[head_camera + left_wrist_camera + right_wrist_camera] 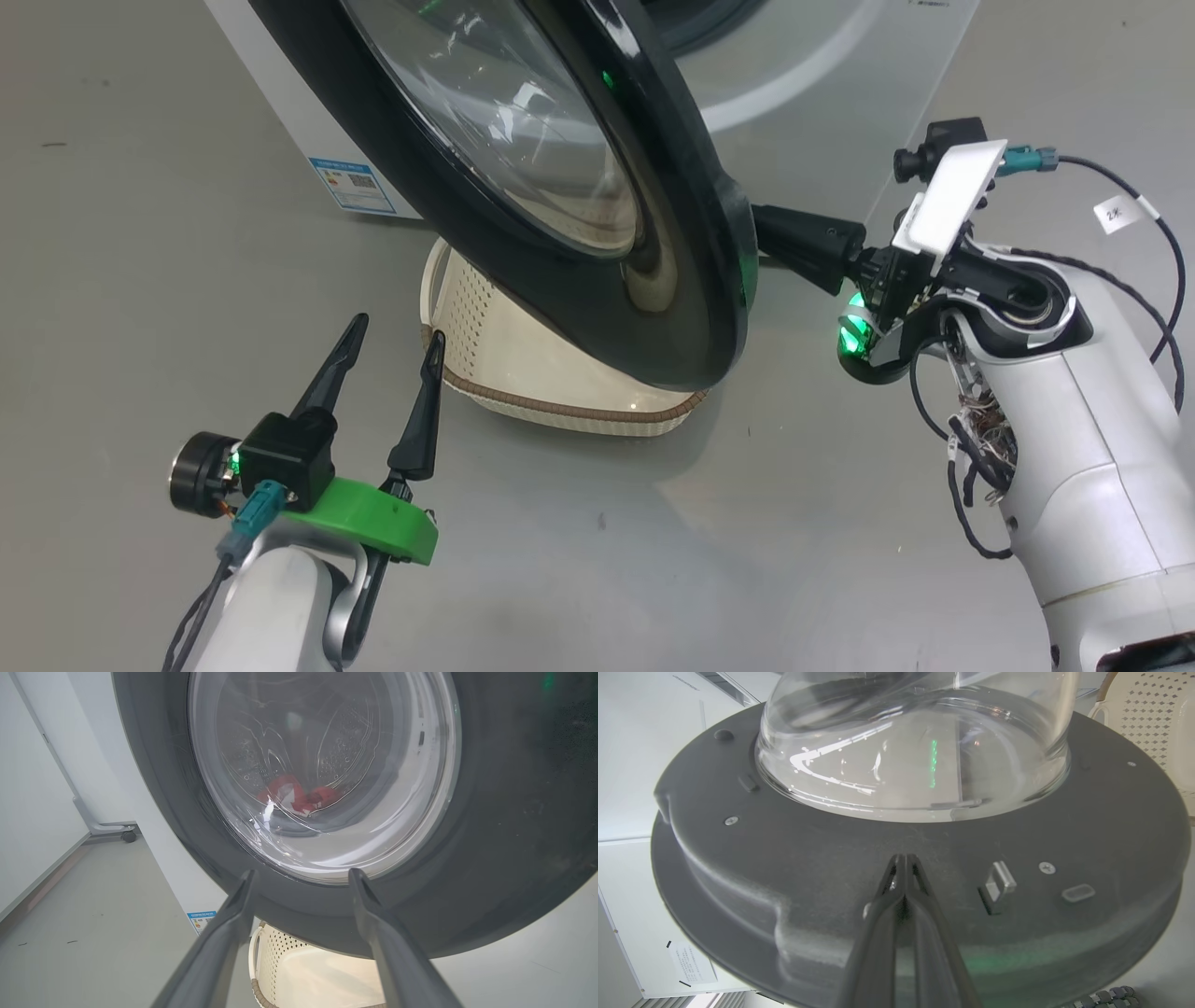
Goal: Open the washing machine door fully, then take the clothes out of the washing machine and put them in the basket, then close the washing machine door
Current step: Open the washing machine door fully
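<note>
Centrally in the head view, the washing machine door [523, 159] stands partly swung out from the white washing machine [803, 84]. Its glossy black rim and clear glass bowl hang over the basket [560, 407]. The cream perforated basket sits on the grey floor [140, 280] just in front of the machine, much of it hidden under the door. A small blue label sticker [350, 185] shows low on the machine's white panel.

The right gripper [903, 861] is closed, its two dark fingers pressed together with nothing between them. In the right wrist view their tips lie at the door's dark inner face, just below the glass bowl and beside a small metal latch [997, 886]. Whether they press on the door cannot be told.

The left gripper [399, 329] is spread wide and empty, low at the left, near the basket's left end but apart from it. In the left wrist view its fingers point at the door's outer face. Through the glass, the red clothes [292, 799] lie at the bottom of the steel drum [345, 751], inside the machine.
</note>
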`<state>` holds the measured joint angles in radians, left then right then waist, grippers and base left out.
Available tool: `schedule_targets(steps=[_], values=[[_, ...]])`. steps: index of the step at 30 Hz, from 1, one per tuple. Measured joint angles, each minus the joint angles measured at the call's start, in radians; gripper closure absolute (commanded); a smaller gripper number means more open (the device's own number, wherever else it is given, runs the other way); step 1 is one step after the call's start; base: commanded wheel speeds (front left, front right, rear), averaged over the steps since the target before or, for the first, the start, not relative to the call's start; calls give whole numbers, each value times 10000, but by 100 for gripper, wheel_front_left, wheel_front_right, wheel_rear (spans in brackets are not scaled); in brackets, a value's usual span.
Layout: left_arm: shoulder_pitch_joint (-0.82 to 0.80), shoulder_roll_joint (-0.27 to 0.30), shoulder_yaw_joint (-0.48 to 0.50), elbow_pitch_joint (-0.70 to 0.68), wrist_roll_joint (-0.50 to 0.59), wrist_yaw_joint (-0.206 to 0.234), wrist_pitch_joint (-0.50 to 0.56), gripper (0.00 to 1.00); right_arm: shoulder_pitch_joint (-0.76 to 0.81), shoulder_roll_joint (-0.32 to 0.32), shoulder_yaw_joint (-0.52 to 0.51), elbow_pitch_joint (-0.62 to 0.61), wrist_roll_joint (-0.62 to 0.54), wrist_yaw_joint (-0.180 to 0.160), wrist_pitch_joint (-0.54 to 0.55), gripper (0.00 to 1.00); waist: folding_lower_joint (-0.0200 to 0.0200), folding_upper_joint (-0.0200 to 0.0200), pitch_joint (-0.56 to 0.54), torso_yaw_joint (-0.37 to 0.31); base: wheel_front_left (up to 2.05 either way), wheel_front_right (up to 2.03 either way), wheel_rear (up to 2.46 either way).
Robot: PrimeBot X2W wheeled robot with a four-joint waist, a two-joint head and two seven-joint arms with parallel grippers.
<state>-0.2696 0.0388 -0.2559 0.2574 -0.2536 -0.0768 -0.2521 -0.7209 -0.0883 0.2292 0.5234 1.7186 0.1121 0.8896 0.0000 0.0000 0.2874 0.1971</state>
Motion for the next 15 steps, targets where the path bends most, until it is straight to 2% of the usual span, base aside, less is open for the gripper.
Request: schedule_targets(steps=[15], values=[[465,2,-81,142,0,10,0,0,1188,167,395,-360,267,12,12,100,0,0,-849,415,0,0,0]])
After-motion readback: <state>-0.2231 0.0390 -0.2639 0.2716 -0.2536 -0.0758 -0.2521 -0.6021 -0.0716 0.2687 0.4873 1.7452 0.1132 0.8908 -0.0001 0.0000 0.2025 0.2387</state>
